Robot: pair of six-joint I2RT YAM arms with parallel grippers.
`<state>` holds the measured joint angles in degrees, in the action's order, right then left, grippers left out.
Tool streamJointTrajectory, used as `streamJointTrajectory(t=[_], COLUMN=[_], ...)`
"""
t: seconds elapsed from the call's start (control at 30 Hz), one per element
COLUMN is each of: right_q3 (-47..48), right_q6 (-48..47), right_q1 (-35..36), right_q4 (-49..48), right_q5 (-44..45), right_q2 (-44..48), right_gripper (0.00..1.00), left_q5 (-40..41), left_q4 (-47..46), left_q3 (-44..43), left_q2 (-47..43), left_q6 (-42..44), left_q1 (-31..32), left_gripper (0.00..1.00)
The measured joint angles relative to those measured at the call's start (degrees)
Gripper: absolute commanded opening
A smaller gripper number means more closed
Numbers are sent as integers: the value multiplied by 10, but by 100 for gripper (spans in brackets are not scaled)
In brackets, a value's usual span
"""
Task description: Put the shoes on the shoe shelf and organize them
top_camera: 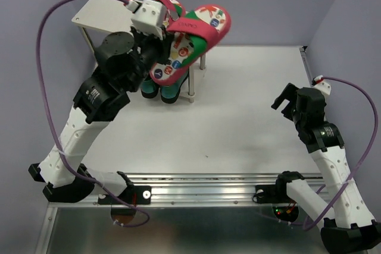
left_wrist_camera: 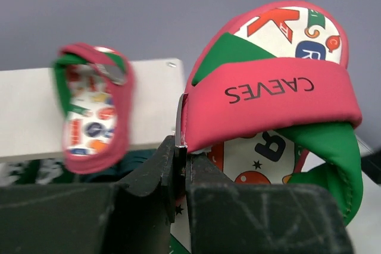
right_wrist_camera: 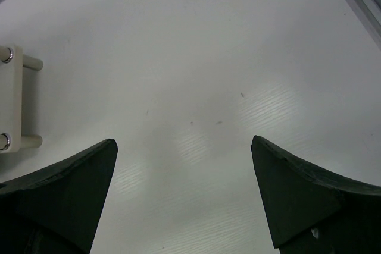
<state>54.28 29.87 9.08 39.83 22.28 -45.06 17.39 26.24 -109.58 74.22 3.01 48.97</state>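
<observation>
My left gripper is shut on the edge of the red strap of a red flip-flop. It holds the flip-flop tilted in the air at the right end of the shoe shelf. The second red flip-flop lies on the shelf's pale top board, partly hidden by the wrist. Dark green shoes stand under the top board, mostly hidden. My right gripper hangs open over the bare table, far right of the shelf.
The shelf's thin silver legs stand right of the dark shoes. A pale piece with two metal pins shows at the left edge of the right wrist view. Purple cables loop beside both arms. Grey walls close the back and sides.
</observation>
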Motion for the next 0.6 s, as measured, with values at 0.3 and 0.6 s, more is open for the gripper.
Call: streamJointTrajectory(t=[0.3, 0.6], right_q3=[0, 0], right_q6=[-1, -1], right_q1=[0, 0], right_q4=[0, 0], right_q5=[0, -2], right_q2=[-7, -6], right_gripper=[100, 100], left_q5=[47, -24], left_q4=[17, -12], left_q3=[-95, -109], left_q2=[37, 108], left_q6=[47, 44], left_q1=[-171, -361], left_gripper=[0, 0])
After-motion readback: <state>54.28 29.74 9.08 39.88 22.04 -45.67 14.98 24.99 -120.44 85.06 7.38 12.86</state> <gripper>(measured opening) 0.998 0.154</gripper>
